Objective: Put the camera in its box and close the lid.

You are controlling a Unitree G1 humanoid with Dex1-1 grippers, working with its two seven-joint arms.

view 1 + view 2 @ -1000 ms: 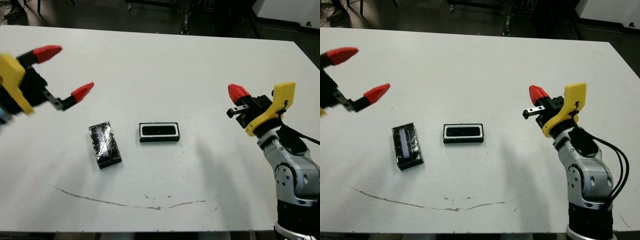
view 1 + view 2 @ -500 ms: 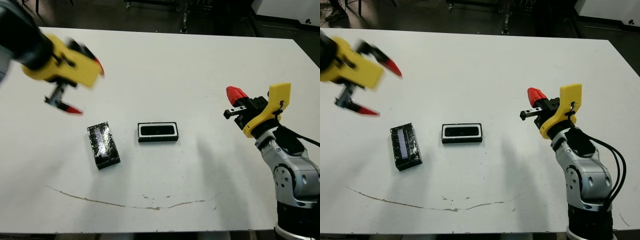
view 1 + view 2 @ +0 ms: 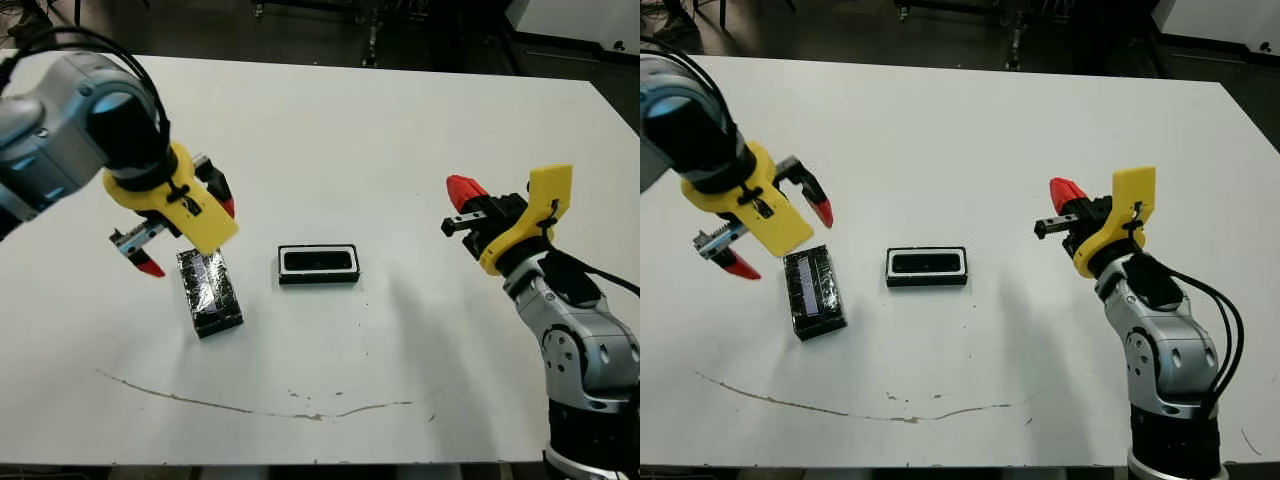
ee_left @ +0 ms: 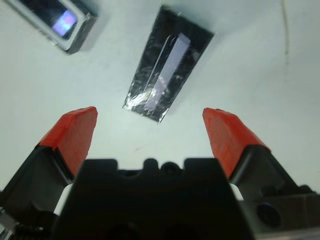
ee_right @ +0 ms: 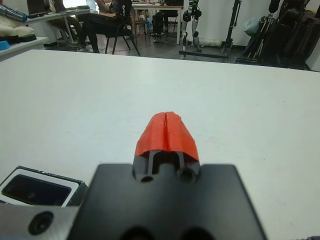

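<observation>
I have the left gripper [image 3: 185, 230] hanging over the far end of the lid [image 3: 209, 292], left of centre in the head view, with its jaws spread wide. One red fingertip [image 3: 150, 267] sits off the lid's left side and the other [image 3: 226, 205] above its upper right corner. From the left wrist view the lid [image 4: 168, 70] lies just beyond the two open fingertips, roughly centred on the gap between them but turned at a slant to it, its crinkly glossy top catching a pale streak of light. I can't tell how far above the table the fingertips are.

The box [image 3: 318, 264] lies flat just right of the lid, near the middle of the frame, long side running left to right, well clear of the lid. Its white lining frames a dark slab that I take to be the camera [image 3: 318, 262]; in the left wrist view a corner of the box [image 4: 52, 23] shows a blue-violet glint inside.

My right gripper [image 3: 1064, 207] is held off at the right of the frame, well apart from the box, jaws pressed together on nothing; the right wrist view shows the two red tips [image 5: 166, 132] meeting in a seam. A thin brownish scuff line [image 3: 250, 405] curves across the white table [image 3: 400, 130] in the lower part of the frame, below both pieces. Nothing lies between the left gripper and the lid
</observation>
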